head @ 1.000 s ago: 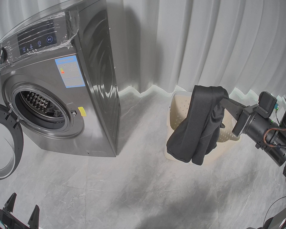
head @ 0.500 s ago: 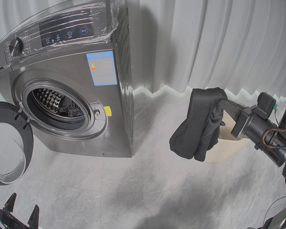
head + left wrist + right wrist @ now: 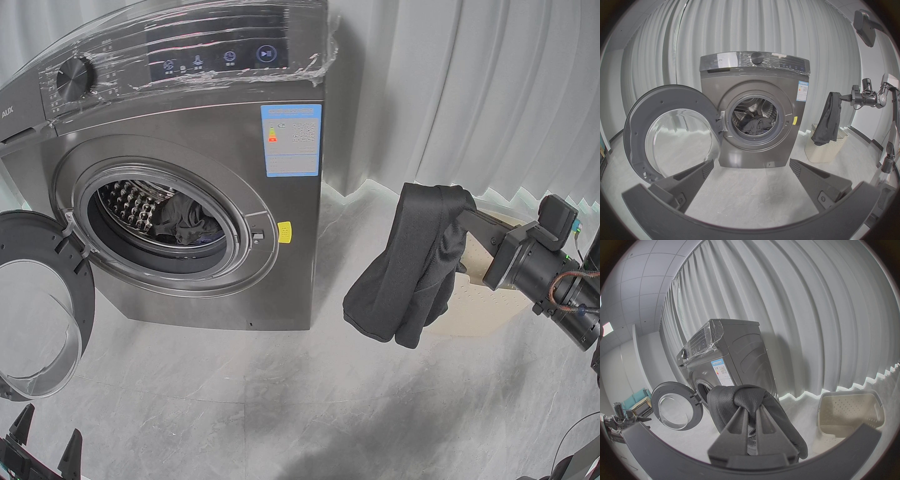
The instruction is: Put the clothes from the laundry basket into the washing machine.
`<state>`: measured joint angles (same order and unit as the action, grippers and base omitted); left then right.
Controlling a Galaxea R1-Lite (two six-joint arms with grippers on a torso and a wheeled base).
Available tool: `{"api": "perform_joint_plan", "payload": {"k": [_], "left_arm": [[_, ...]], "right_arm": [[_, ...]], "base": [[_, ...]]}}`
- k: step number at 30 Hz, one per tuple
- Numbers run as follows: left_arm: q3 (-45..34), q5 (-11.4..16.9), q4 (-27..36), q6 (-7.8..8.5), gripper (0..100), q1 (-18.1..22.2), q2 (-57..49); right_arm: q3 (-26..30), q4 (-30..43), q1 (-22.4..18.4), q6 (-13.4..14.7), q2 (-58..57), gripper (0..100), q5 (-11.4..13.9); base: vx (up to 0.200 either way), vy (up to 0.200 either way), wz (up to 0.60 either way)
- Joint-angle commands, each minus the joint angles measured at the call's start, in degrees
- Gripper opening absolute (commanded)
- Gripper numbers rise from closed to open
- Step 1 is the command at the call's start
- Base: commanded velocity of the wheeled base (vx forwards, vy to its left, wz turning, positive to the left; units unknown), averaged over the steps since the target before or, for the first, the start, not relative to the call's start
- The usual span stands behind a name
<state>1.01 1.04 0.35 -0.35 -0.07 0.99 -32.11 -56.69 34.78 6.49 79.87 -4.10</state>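
Note:
A grey front-loading washing machine [image 3: 206,206] stands with its round door [image 3: 37,300] swung open to the left. Dark clothes [image 3: 184,222] lie in the drum. My right gripper [image 3: 465,215] is shut on a black garment [image 3: 409,262], which hangs in the air to the right of the machine, in front of the cream laundry basket [image 3: 481,303]. The same garment [image 3: 740,402] drapes over the shut fingers [image 3: 767,430]. My left gripper [image 3: 750,175] is open and holds nothing, low down and facing the machine [image 3: 756,109]. The basket [image 3: 850,412] looks empty inside.
White curtains [image 3: 469,94] hang behind the machine and the basket. Grey tiled floor [image 3: 281,400] lies bare between me and the machine. The open door [image 3: 672,128] juts out on the left side.
The whole head view has shifted, so the machine now sits further right and its drum is more in view. The right gripper keeps the black garment at about the same place in the picture.

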Motion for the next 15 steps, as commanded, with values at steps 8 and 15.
{"api": "perform_joint_plan", "payload": {"k": [8, 15], "left_arm": [[-0.8, 0.0, 0.0, 0.00, 100, 0.0, -0.9], [-0.8, 0.0, 0.0, 0.00, 100, 0.0, -0.9]], "right_arm": [[0.1, 0.0, 0.1, 0.0, 1.0, 0, 0.2], [0.3, -0.6, 0.1, -0.1, 1.9, 0, 0.1]], "base": [[0.000, 0.000, 0.00], [-0.200, 0.000, 0.00]]}}
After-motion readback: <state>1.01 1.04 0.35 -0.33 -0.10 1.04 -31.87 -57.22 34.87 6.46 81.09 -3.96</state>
